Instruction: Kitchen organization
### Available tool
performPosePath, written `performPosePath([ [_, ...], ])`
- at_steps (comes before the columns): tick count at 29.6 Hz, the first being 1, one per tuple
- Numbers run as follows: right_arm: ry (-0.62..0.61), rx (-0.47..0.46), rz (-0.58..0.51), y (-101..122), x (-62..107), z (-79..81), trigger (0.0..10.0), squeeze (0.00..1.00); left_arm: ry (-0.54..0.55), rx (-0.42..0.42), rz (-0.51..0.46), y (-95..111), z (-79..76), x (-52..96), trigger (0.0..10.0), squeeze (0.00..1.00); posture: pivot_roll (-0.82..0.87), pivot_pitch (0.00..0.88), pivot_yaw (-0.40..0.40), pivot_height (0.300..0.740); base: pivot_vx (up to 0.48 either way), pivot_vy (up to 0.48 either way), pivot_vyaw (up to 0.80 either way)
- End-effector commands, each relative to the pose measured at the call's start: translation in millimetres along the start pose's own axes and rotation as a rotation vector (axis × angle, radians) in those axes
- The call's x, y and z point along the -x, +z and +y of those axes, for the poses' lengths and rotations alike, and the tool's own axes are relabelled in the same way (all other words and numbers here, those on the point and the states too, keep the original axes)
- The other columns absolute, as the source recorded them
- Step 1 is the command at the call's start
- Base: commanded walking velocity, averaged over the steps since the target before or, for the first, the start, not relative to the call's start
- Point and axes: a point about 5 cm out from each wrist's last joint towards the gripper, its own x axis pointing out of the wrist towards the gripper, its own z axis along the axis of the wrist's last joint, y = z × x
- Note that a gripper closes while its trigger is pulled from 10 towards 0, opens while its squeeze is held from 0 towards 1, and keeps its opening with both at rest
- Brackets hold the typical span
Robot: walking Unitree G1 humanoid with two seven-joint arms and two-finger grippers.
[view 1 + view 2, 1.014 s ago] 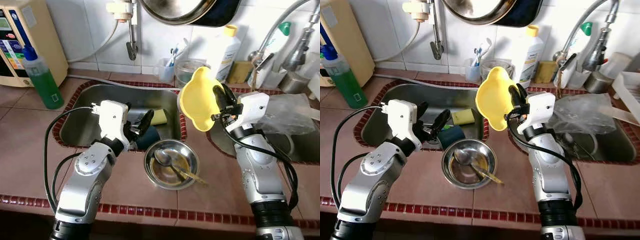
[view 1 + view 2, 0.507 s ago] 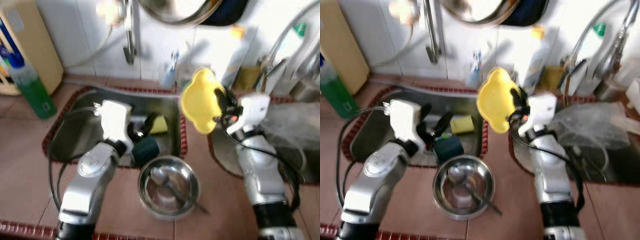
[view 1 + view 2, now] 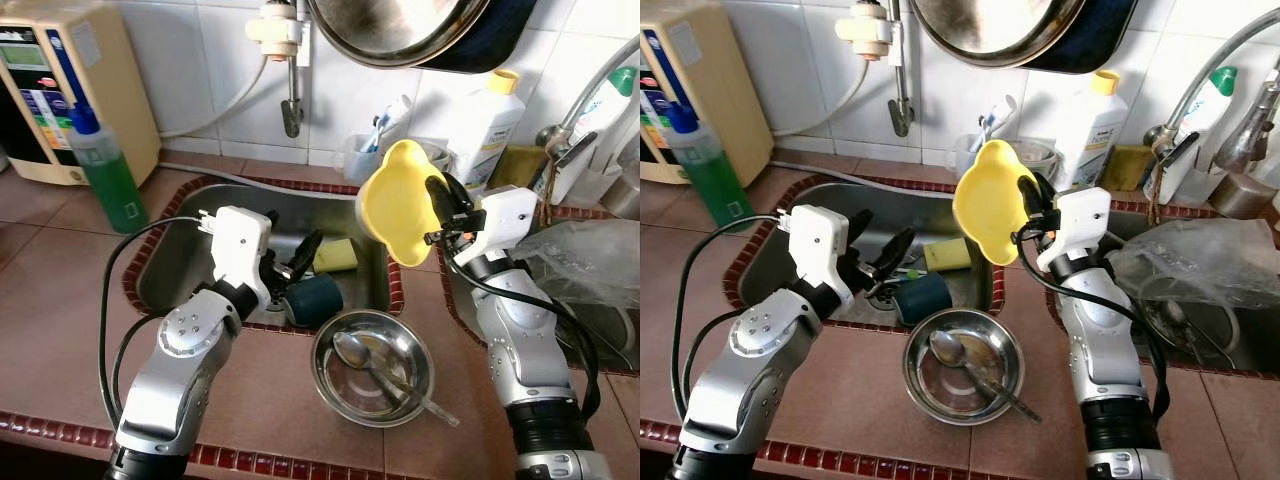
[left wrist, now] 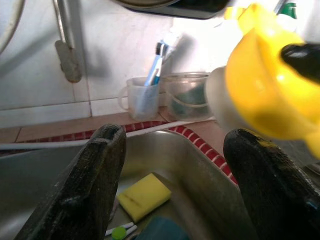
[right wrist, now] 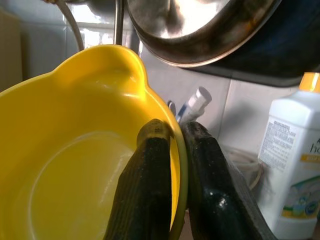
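Note:
My right gripper (image 3: 437,208) is shut on the rim of a yellow plastic bowl (image 3: 395,203), held tilted in the air over the strip of counter between the two sinks; the right wrist view has its fingers (image 5: 150,185) pinching the bowl's (image 5: 75,160) edge. My left gripper (image 3: 296,263) stands open over the left sink (image 3: 175,255), nothing between its fingers (image 4: 80,195). Beneath it lie a yellow sponge (image 3: 337,256) and a dark teal cup (image 3: 315,297) on its side. A steel bowl (image 3: 372,366) with a spoon (image 3: 350,347) sits on the counter in front.
A green soap bottle (image 3: 105,170) and a beige appliance (image 3: 50,90) stand at the left. A tap (image 3: 290,90) and a hanging pan (image 3: 400,30) are above the sink. A white bottle (image 3: 487,125), a cup of toothbrushes (image 3: 365,150) and a plastic bag (image 3: 590,260) are at the back right.
The camera has shifted, so the whole scene sits further right and lower. Both grippers keep about the same pose; the yellow bowl stays held up.

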Motion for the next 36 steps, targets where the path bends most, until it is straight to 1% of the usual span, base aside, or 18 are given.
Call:
performPosePath([
  [1, 0.0, -0.028, -0.002, 3, -4.9, -6.8, 10.0, 0.0, -0.056, -0.023, -0.02, 6, -8.8, 2.0, 10.0, 0.0, -0.01, 0.11, -0.008, 0.74, 0.0, 0.0, 0.0],
  [4, -0.001, -0.042, 0.002, 2, -6.1, -7.8, 10.0, 0.0, -0.07, -0.032, -0.024, 7, -11.7, 3.6, 10.0, 0.0, -0.01, 0.116, -0.008, 0.74, 0.0, 0.0, 0.0],
  [6, 0.014, -0.044, 0.009, 1, -7.2, -7.2, 10.0, 0.0, -0.09, -0.019, -0.021, 7, -15.2, 5.9, 10.0, 0.0, -0.01, 0.123, -0.009, 0.74, 0.0, 0.0, 0.0],
  [8, 0.029, -0.051, 0.018, -1, -8.3, -6.3, 10.0, 0.0, -0.112, -0.025, -0.017, 7, -20.2, 10.1, 10.0, 0.0, 0.0, 0.135, -0.009, 0.74, 0.0, 0.0, 0.0],
  [10, 0.031, -0.052, 0.018, -1, -8.5, -6.3, 10.0, 0.0, -0.117, -0.025, -0.017, 7, -21.1, 11.1, 10.0, 0.0, 0.0, 0.135, -0.009, 0.74, 0.0, 0.0, 0.0],
  [11, 0.03, -0.054, 0.019, -1, -10.1, -8.1, 10.0, 0.0, -0.139, -0.015, -0.014, 7, -26.4, 15.1, 10.0, 0.0, 0.0, 0.152, -0.009, 0.74, 0.0, 0.0, 0.0],
  [13, 0.029, -0.056, 0.019, -1, -10.6, -8.8, 10.0, 0.0, -0.15, -0.009, -0.013, 7, -28.7, 16.8, 10.0, 0.0, 0.0, 0.155, -0.009, 0.74, 0.0, 0.0, 0.0],
  [15, 0.025, -0.065, 0.026, -2, -14.0, -11.6, 10.0, 0.0, -0.178, 0.009, -0.004, 7, -36.8, 22.1, 10.0, 0.0, 0.01, 0.171, -0.008, 0.74, 0.0, 0.0, 0.0],
  [18, 0.03, -0.072, 0.032, -3, -15.5, -11.9, 10.0, 0.0, -0.199, 0.007, 0.006, 6, -41.2, 26.7, 10.0, 0.0, 0.01, 0.186, -0.009, 0.74, 0.0, 0.0, 0.0],
  [25, 0.055, -0.093, 0.06, -8, -17.1, -9.0, 10.0, 0.0, -0.206, 0.012, 0.023, 6, -44.4, 33.4, 10.0, 0.0, 0.02, 0.212, -0.011, 0.74, 0.0, 0.0, 0.0],
  [27, 0.077, -0.124, 0.094, -13, -18.5, -6.5, 10.0, 0.0, -0.22, 0.017, 0.034, 6, -47.0, 36.1, 10.0, 0.0, 0.02, 0.225, -0.007, 0.74, 0.0, 0.0, 0.0],
  [30, 0.077, -0.148, 0.109, -15, -19.0, -6.4, 10.0, 0.0, -0.222, 0.013, 0.038, 6, -47.9, 36.6, 10.0, 0.0, 0.02, 0.232, -0.006, 0.74, 0.0, 0.0, 0.0],
  [36, 0.114, -0.186, 0.138, -20, -21.3, -5.2, 10.0, 0.0, -0.244, 0.029, 0.04, 7, -52.5, 37.2, 10.0, 0.0, 0.02, 0.239, -0.002, 0.74, 0.0, 0.0, 0.0],
])
